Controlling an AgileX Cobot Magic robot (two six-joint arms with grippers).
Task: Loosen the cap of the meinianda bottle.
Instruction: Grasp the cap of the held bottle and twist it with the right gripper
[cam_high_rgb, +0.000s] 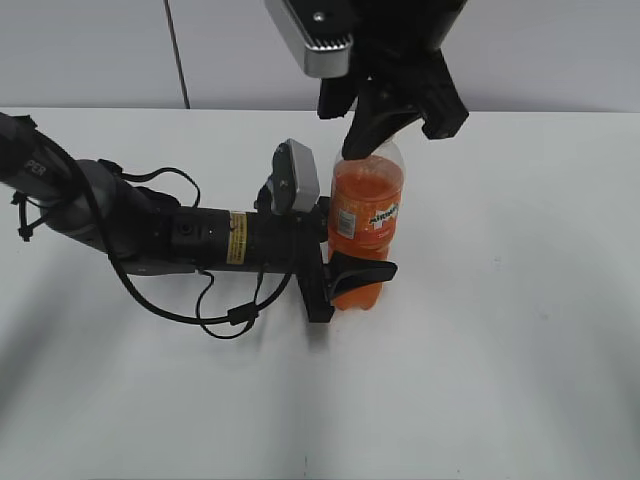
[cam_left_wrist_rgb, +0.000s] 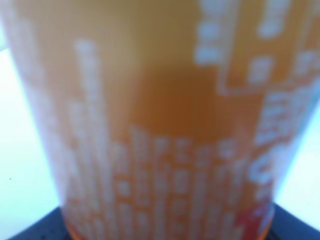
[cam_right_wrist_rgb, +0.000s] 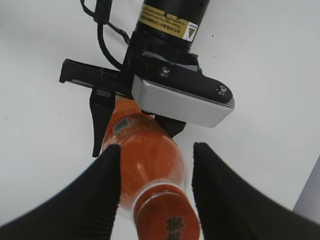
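cap (cam_right_wrist_rgb: 167, 219) between right fingers (cam_right_wrist_rgb: 97, 197)

The plain white matte tabletop (cam_high_rgb: 520, 330) carries a clear plastic meinianda bottle of orange drink (cam_high_rgb: 366, 225), standing upright near the middle, somewhat toward the far edge. A black cable (cam_high_rgb: 215, 325) hangs in loops from the arm left of it.

Black left gripper (cam_high_rgb: 352, 283) is reaching in low from the side, clamped tight, while the black right gripper (cam_right_wrist_rgb: 156, 192) hangs overhead with jaws spread (not touching).
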